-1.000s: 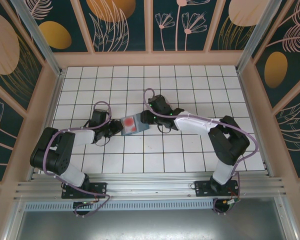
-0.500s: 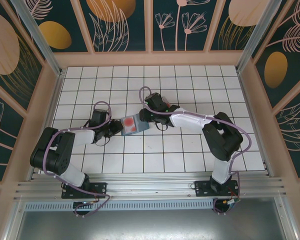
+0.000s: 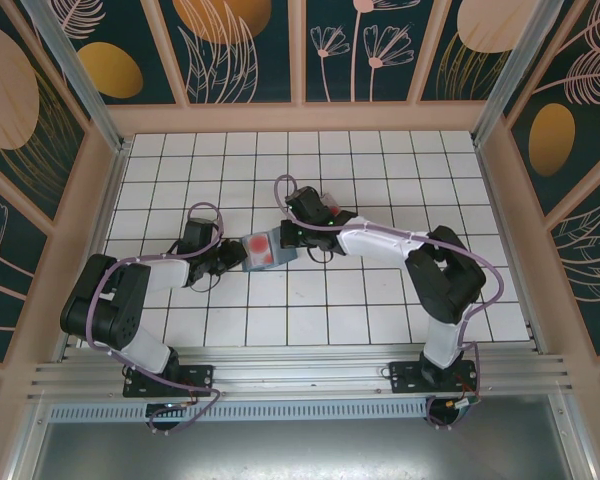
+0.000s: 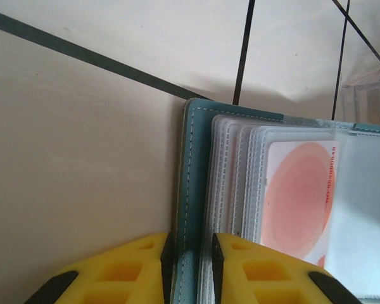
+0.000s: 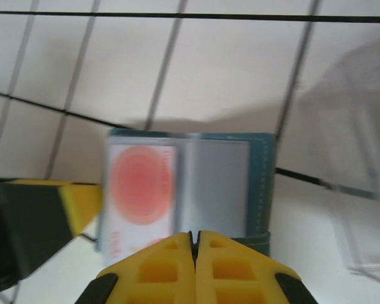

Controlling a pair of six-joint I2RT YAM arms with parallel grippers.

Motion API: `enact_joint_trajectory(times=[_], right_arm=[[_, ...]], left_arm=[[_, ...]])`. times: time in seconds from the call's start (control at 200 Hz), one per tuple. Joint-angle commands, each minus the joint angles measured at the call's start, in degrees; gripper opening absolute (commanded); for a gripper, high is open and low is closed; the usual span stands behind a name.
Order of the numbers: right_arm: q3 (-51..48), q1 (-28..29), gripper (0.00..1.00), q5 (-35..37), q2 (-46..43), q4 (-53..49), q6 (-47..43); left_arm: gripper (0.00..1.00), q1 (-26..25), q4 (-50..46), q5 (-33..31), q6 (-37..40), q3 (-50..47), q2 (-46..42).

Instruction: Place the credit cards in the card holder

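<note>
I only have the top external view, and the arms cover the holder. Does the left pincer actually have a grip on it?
Observer: Yes. In the left wrist view the left pincer clamps the teal cover edge of the card holder.
Operator: Is the right pincer carrying a card?
Observer: No. The right pincer is shut, gripping nothing, just at the holder's near edge.
Operator: Where is the card?
Observer: A card with a red disc lies flat among the clear sleeves of the open holder.
</note>
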Motion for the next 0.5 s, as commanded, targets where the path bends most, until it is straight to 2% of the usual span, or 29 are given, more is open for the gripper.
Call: enact_joint_trajectory(times=[0.0,0.165,0.245,0.33,0.495], right_arm=[[4.0,2.8,0.02,-8.6,-0.3,4.2,2.7],[6.7,4.3,0.02,-16.7,5.3,8.9,5.9],[7.2,4.3,0.02,-17.2,8.1,9.9,6.1],[7.8,3.8,0.02,-17.1,10.7,9.5,5.8],[7.2,2.9,0.02,-16.4,12.9,10.0,5.9]], left_arm=[[0.26,-0.5,-3.5,1.0,0.1,-0.4,1.3],[0.26,-0.5,-3.9,0.8,-0.2,-0.4,0.1],[0.28,-0.5,-4.6,0.2,-0.5,-0.5,-1.2],[0.35,-0.5,-6.8,-0.3,0.0,-0.4,-2.9],[0.39,-0.3,-19.6,-11.2,2.0,1.9,-7.9]])
